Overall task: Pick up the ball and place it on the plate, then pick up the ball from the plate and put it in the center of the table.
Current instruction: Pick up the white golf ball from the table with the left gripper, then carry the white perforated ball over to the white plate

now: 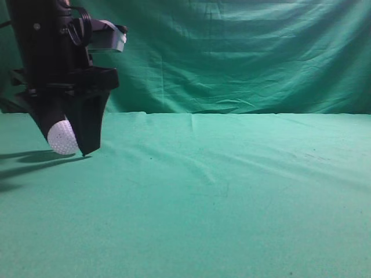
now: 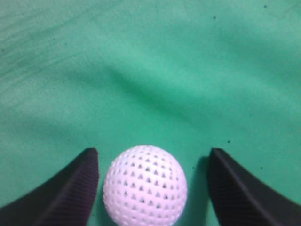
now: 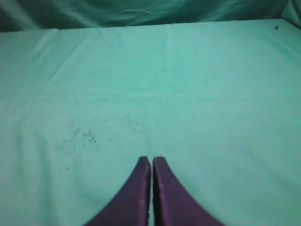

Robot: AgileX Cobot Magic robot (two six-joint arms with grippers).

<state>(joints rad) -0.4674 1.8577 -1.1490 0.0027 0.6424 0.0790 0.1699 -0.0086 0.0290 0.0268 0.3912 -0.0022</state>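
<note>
Green cloth covered the tabletop and hung as a backdrop behind it. At the far left of the exterior view the left hand pointed down at a slant, its black fingers reaching almost to the cloth, their shadow stretching left across it. The ball, white and pierced all over with small holes, sat low between those fingers, near their tips and close to the tabletop; whether it touched the cloth could not be told from that view.

In the left wrist view the ball lay between the two dark fingers, nearly against the one on the left of the picture, with a clear strip of green between it and the other. The left hand was therefore spread wider than the ball, not squeezing it. Dark shading lay on the cloth around the ball's lower edge.

The right wrist view showed the right hand closed, its two fingertips pressed together with only a thin line between them and nothing held. They hung over bare cloth marked with a few dark specks. The right arm did not appear in the exterior view.
</note>
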